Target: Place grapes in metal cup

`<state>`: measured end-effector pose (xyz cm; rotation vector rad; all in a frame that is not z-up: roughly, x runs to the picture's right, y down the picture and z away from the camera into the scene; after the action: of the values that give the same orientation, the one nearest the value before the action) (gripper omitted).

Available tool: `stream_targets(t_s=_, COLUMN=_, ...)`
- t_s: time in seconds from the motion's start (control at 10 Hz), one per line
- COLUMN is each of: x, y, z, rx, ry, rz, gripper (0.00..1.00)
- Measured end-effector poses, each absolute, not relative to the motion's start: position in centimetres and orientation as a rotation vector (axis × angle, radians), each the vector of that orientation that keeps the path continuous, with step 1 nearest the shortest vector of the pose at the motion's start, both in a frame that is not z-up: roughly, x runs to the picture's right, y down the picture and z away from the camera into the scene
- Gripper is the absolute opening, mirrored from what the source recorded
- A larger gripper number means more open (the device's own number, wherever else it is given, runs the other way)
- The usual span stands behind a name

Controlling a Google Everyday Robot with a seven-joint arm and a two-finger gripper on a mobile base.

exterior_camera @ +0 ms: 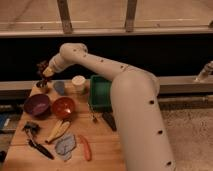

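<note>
My gripper (42,71) is at the table's far left corner, at the end of the white arm that reaches in from the right. It is shut on the grapes (40,66), a dark reddish-brown bunch hanging at its tip. The metal cup (42,86), small and shiny with a dark inside, stands right below the bunch. The grapes hang just above the cup's rim, and I cannot tell whether they touch it.
A blue-grey cup (59,87) and a white cup (78,83) stand right of the metal cup. A green bin (101,93) is further right. A purple bowl (36,105) and an orange bowl (63,107) sit nearer. A banana (57,130), an orange-red carrot-like piece (85,148) and dark utensils (37,145) lie in front.
</note>
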<state>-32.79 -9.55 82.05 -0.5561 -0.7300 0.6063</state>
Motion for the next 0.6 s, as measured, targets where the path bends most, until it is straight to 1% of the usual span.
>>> stream_targets(t_s=0.2, x=-34.1, y=-8.7, z=83.0, rx=-0.587, ry=-0.741, rz=0.594, gripper=0.00)
stream_targets(t_s=0.6, x=-35.3, y=-8.4, z=84.2, rx=-0.618, ry=-0.762, rz=0.591, gripper=0.00)
